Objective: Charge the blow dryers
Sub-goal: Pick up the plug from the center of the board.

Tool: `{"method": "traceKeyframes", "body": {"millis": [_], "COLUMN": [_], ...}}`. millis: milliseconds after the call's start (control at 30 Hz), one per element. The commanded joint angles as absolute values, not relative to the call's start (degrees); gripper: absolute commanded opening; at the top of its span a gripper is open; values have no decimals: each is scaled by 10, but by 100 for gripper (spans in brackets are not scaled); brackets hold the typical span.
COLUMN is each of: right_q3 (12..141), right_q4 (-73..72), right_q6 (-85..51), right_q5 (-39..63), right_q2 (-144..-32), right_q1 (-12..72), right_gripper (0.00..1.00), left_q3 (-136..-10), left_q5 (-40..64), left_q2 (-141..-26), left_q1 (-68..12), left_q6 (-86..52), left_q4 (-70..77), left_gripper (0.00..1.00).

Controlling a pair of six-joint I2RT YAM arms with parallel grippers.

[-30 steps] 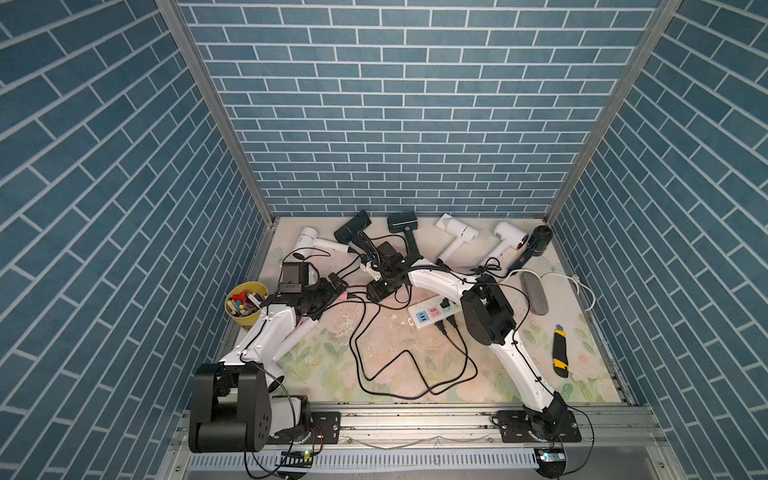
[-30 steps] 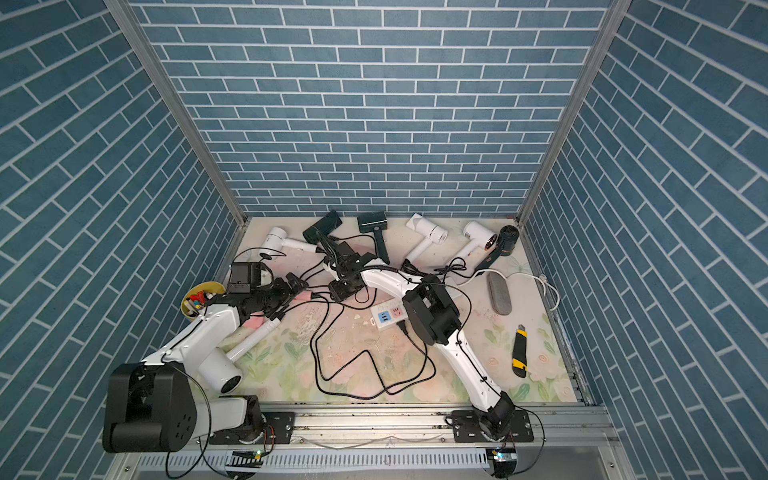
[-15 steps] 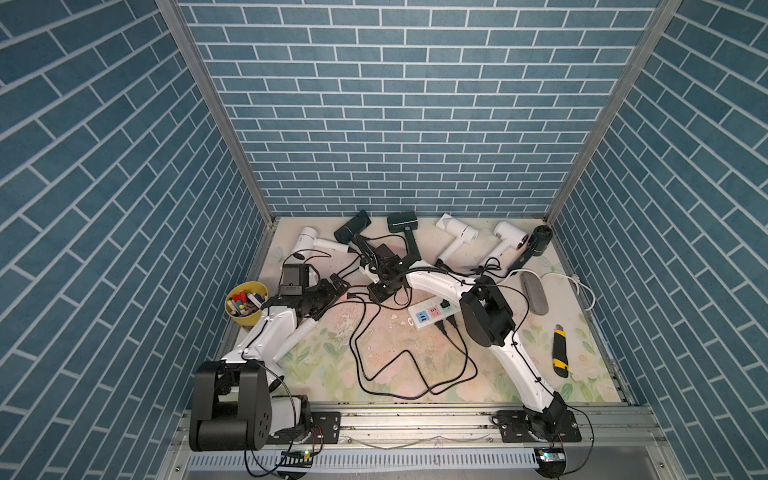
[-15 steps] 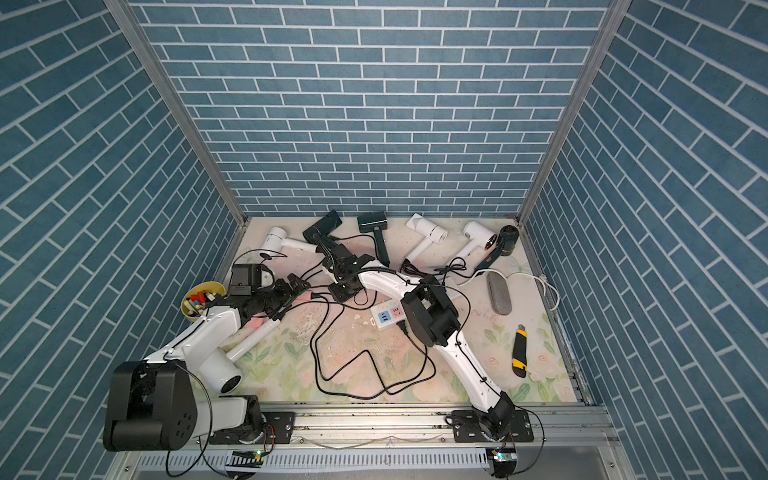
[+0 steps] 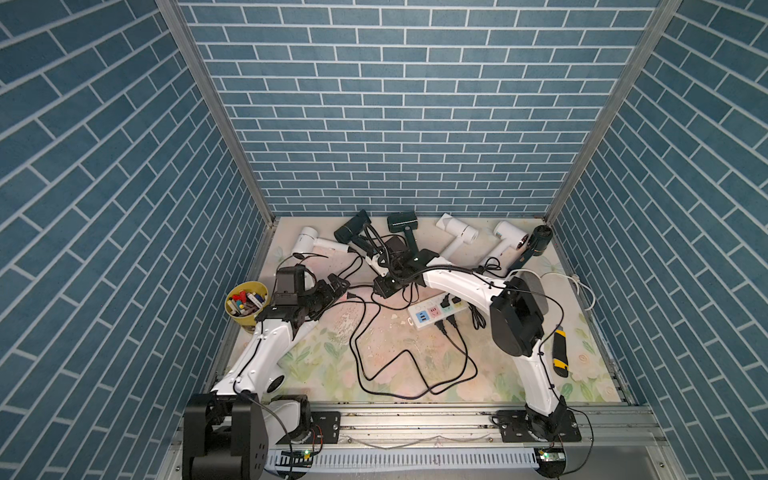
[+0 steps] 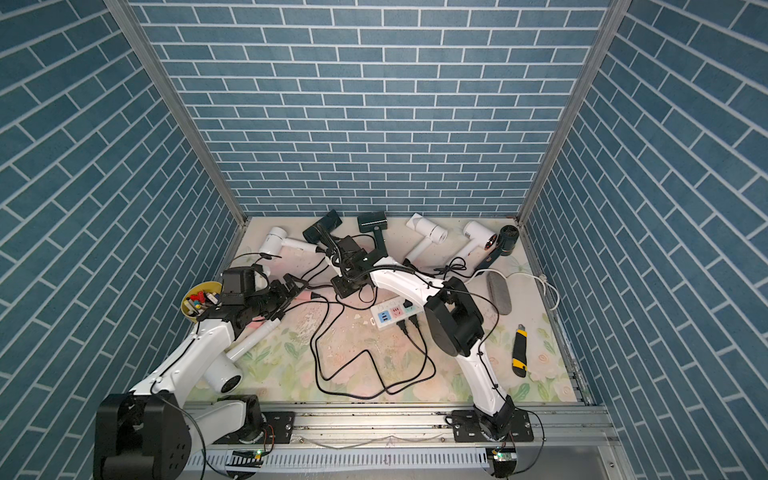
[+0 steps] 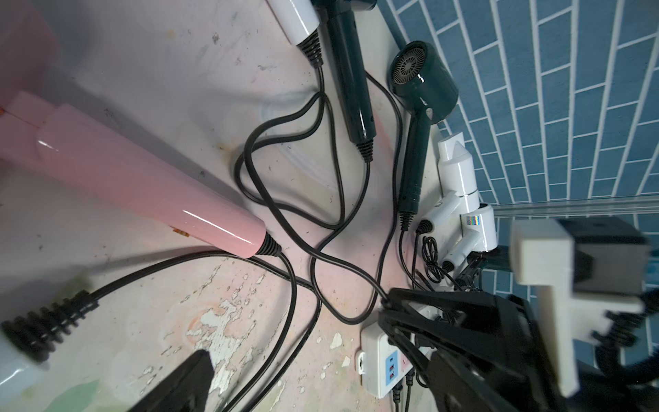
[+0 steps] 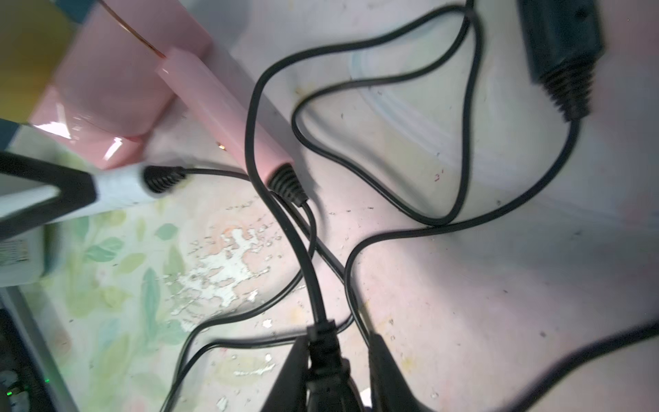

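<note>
Along the back edge of the table point(image 5: 316, 365), across the middle of both top views, a row of blow dryers point(image 5: 457, 230) is laid out, from a white blow dryer point(image 5: 309, 241) at the left to a dark blow dryer point(image 5: 540, 241) in the right corner. Left of centre, a pink blow dryer point(image 7: 142, 185) is seen lying flat, mostly hidden under the left arm from above, its cord trailing towards the centre. And the left gripper point(image 5: 336, 284): it is held spread wide just beside that pink handle, nothing caught between the jaws. Over at centre frame, the right gripper point(image 8: 338, 337) is clamped on a black plug point(image 8: 322, 351), the grip shown plainly in the right wrist view; whether the plug is lifted off the surface cannot be told. Just right of it the white power strip point(image 5: 432, 313) is lying at a slant, black plugs already seated in it. Black cords point(image 8: 309, 278) are tangled over the table between the two arms. A yellow cup point(image 5: 243, 322) is parked at the left edge, a utility knife point(image 5: 559, 353) at the right, well apart from the action.
</note>
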State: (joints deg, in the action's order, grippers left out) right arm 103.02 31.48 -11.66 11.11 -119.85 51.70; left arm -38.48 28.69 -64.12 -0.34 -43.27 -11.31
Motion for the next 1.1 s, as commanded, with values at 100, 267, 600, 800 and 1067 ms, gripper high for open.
{"method": "traceKeyframes", "body": {"millis": [100, 267, 600, 800, 1067], "right_q3": [916, 805, 555, 487, 461], "right_q4": [254, 234, 226, 255, 274], "right_q6": [-137, -153, -164, -156, -147], "right_q5": [115, 132, 124, 108, 119], "right_q2": [-1065, -961, -779, -683, -624], "right_q1": [527, 529, 537, 535, 525], "right_gripper": [11, 12, 11, 12, 12], "left_q3": [-381, -397, -491, -493, -494], "left_q5": [296, 301, 245, 186, 172], "left_q2": [-583, -555, -541, -565, -660], "left_q1": [-1, -3, -177, -304, -409], "left_q6": [-423, -410, -316, -271, -201], "left_q4": [-139, -172, -291, -275, -188], "left_gripper": [99, 99, 98, 93, 90]}}
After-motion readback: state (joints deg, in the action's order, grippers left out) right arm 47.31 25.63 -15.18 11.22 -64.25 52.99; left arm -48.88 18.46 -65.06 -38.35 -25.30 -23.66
